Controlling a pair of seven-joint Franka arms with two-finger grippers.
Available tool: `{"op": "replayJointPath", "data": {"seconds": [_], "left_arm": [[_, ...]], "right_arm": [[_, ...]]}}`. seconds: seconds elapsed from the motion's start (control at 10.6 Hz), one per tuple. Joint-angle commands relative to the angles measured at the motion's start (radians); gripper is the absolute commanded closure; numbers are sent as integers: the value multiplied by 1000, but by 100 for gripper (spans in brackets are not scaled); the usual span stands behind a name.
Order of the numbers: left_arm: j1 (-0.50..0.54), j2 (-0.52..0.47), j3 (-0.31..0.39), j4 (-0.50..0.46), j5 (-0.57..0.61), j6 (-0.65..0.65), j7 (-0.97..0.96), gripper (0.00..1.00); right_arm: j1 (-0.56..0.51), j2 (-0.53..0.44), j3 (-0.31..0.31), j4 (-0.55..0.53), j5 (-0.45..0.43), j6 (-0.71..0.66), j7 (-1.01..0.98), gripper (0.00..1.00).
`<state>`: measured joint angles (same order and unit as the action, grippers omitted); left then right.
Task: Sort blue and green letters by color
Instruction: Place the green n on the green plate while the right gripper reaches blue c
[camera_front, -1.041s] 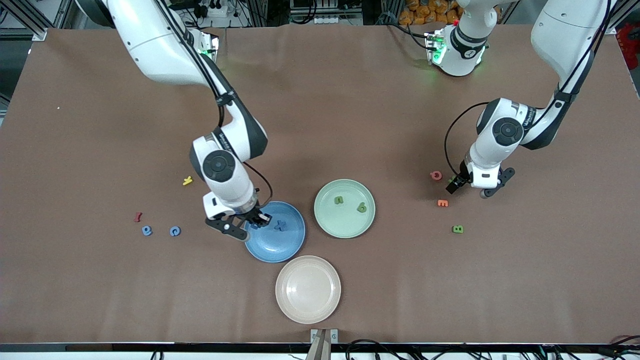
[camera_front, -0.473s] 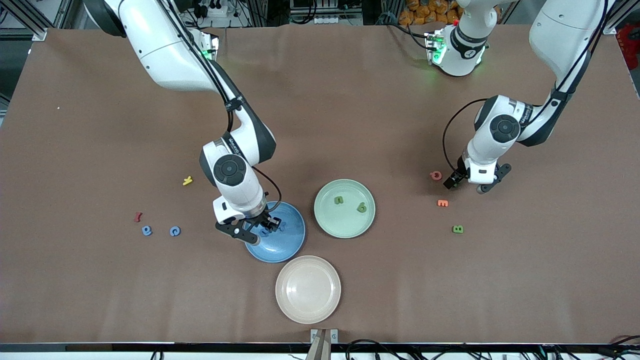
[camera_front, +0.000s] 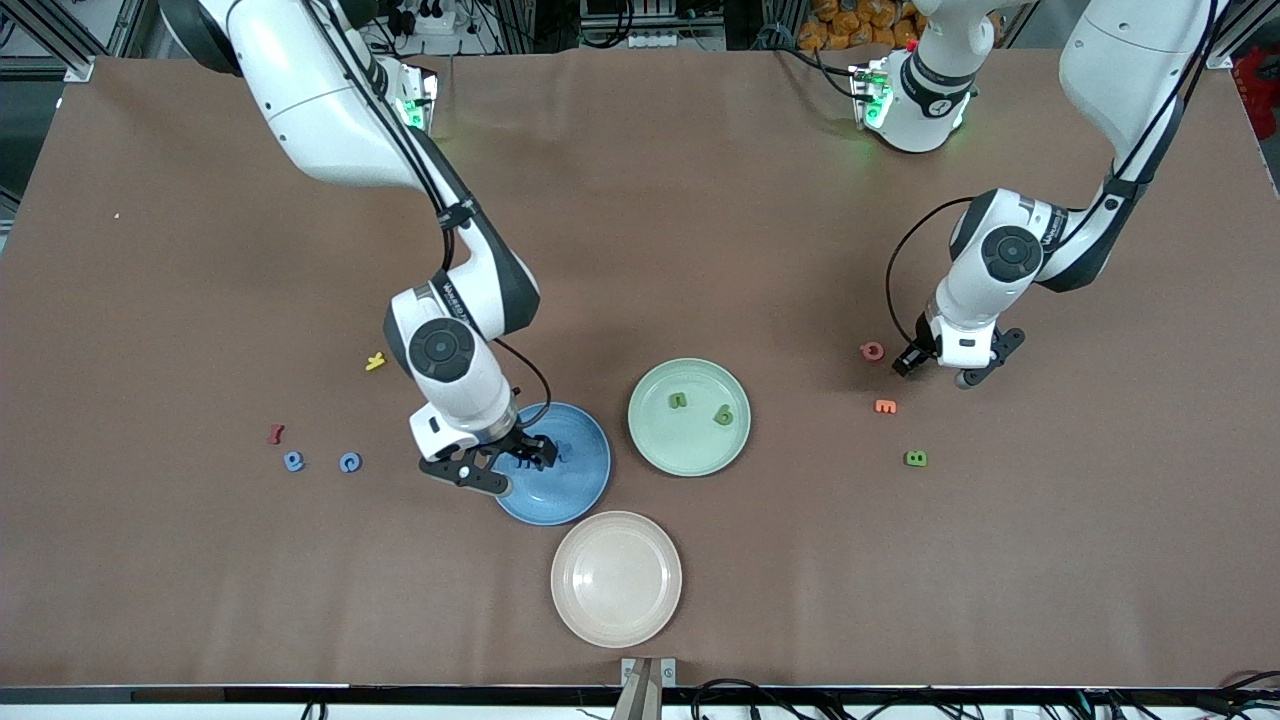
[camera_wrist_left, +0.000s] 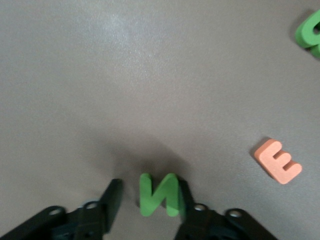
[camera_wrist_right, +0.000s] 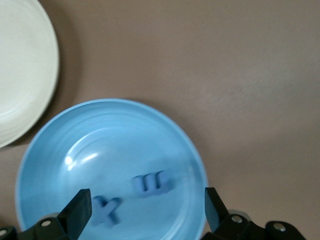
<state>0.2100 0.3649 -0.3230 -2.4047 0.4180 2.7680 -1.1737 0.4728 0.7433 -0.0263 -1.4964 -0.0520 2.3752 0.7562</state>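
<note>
Green letter N (camera_wrist_left: 159, 194), orange letter E (camera_wrist_left: 278, 161), two blue letters (camera_wrist_right: 149, 183) in a blue plate (camera_wrist_right: 60, 150), brown tabletop (camera_front: 700, 250).

Three plates are clustering mid-counter. The first plate (camera_front: 575, 500), under the right gripper (camera_front: 530, 455), is carrying two letters (camera_wrist_right: 152, 182). The second plate (camera_front: 680, 450), beside it toward the left arm's end, is carrying another pair (camera_front: 678, 401). The third plate (camera_front: 616, 578) is lying nearest the camera. Toward the left arm's end, a single letter (camera_wrist_left: 159, 194) is sitting between the left gripper's (camera_wrist_left: 150, 200) fingers (camera_wrist_left: 112, 192).

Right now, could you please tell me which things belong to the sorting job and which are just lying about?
Job: blue letters, green letters, blue plate, green plate.
Lying about: yellow letter, dark red letter, pink letter, orange letter, cream plate.
</note>
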Motion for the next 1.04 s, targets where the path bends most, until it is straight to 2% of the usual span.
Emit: {"op": "replayJointPath", "data": {"seconds": [0.0, 0.28, 0.57, 0.76, 0.95], "left_arm": [[3, 3, -5, 5, 27, 2, -24, 100], [-41, 2, -22, 62, 27, -13, -27, 100], [-70, 5, -85, 189, 10, -111, -68, 100], [-136, 60, -96, 272, 10, -125, -79, 100], [-237, 135, -91, 393, 5, -154, -209, 100]], "right_arm": [[-81, 1, 6, 22, 11, -63, -278, 0], [-164, -9, 3, 21, 7, -90, -525, 0], [-252, -12, 3, 18, 7, -90, -702, 0], [-313, -12, 3, 15, 7, -91, -838, 0], [-344, -12, 3, -4, 9, -90, -917, 0]]}}
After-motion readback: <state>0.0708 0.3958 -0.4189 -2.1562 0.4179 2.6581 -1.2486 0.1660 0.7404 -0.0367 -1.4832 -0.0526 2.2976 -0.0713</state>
